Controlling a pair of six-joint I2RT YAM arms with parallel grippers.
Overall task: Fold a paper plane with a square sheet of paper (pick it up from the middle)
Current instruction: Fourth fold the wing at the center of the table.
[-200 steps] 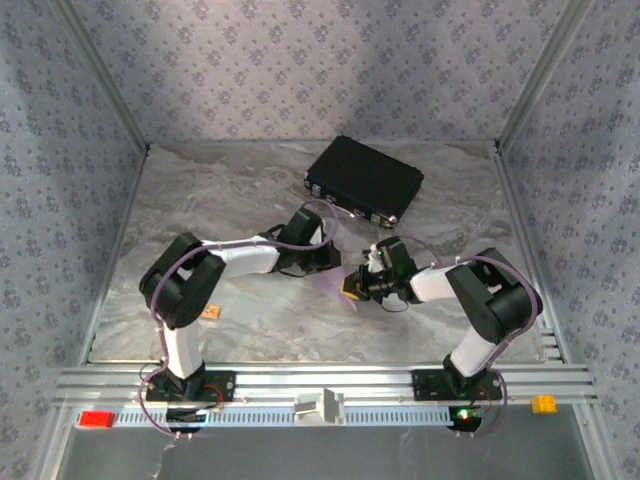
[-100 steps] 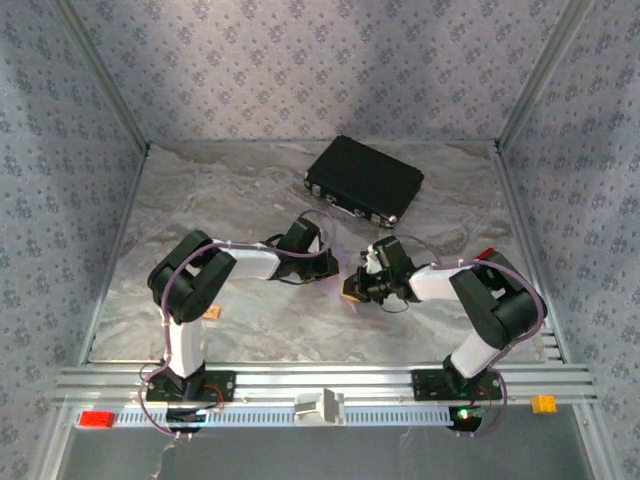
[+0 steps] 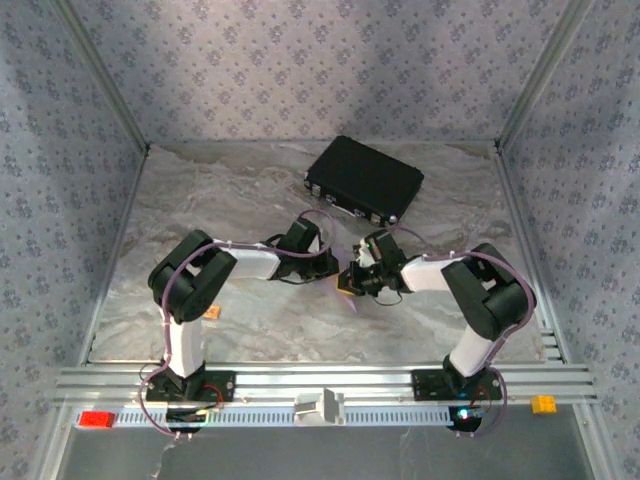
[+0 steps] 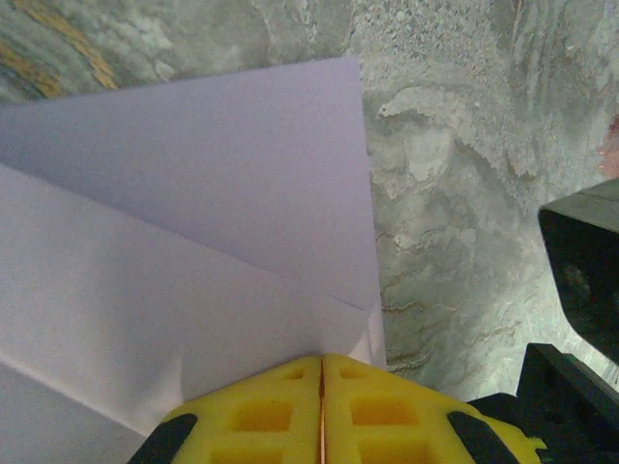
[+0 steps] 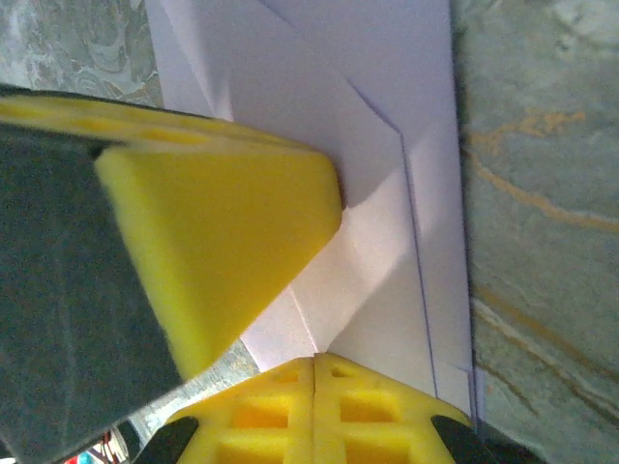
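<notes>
- the lilac paper (image 4: 193,242) lies flat on the tabletop (image 4: 455,193), on the arm-base side of the black case (image 3: 363,180), part-folded, with overlapping flaps and diagonal creases
- left end effector (image 4: 321,377) is clenched, yellow tips together right at the paper's edge. Can't tell if it's pinching a layer or just pressing
- right end effector (image 5: 314,382) is clenched too, tips down on the folded layers
- both meet over the paper, nearly touching, just on the near side of the case
</notes>
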